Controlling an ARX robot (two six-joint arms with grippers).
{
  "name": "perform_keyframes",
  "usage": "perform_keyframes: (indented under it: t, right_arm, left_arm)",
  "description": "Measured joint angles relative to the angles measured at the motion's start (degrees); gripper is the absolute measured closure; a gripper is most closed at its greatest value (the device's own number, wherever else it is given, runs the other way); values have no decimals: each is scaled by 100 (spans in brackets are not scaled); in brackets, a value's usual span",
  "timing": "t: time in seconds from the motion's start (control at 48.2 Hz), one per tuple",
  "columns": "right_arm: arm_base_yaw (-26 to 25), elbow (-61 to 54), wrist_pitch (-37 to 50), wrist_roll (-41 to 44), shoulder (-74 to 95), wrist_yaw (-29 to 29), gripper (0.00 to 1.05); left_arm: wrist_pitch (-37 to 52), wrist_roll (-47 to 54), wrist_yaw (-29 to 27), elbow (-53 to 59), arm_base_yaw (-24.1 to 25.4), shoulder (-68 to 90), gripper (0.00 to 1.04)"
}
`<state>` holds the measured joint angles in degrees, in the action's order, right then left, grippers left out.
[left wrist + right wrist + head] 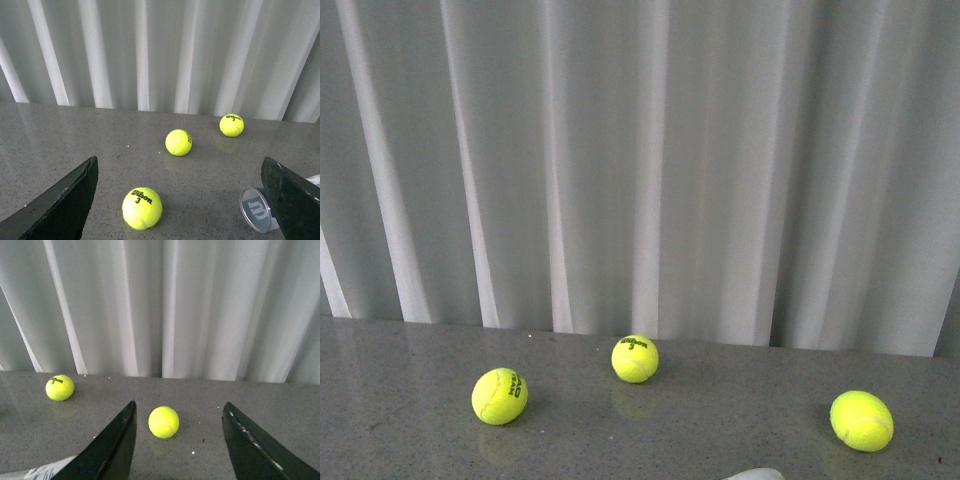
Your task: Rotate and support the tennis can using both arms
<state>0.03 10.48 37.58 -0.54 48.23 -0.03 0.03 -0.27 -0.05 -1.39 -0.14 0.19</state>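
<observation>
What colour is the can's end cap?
Cap: blue-grey, white W, silver rim; best in left wrist view.

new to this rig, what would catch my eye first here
Three bright yellow-green balls lie spread across the grey table, before a white curtain. The can, W on its lid, peeks past the open left gripper, nearest the robot.

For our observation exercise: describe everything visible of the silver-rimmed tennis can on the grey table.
The cylindrical tennis can lies on its side on the grey speckled table. Its round end shows in the left wrist view: silver rim, blue face, white W. A black finger of the open left gripper hides most of its body; contact cannot be told. The right wrist view shows a sliver of white label.
</observation>
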Motion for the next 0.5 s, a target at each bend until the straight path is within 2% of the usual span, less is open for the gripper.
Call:
perform_keyframes:
  t: [0.27, 0.311, 0.498]
  right_arm:
    - [0, -452, -299, 31, -708, -2, 99]
    - [0, -492, -343, 55, -802, -2, 102]
    - [0, -695, -717, 50, -1373, -2, 101]
  left_arm:
    - [0, 0, 0, 0, 0, 0, 7]
    - [0, 0, 0, 0, 0, 0, 7]
    - [0, 0, 2, 0, 0, 0, 7]
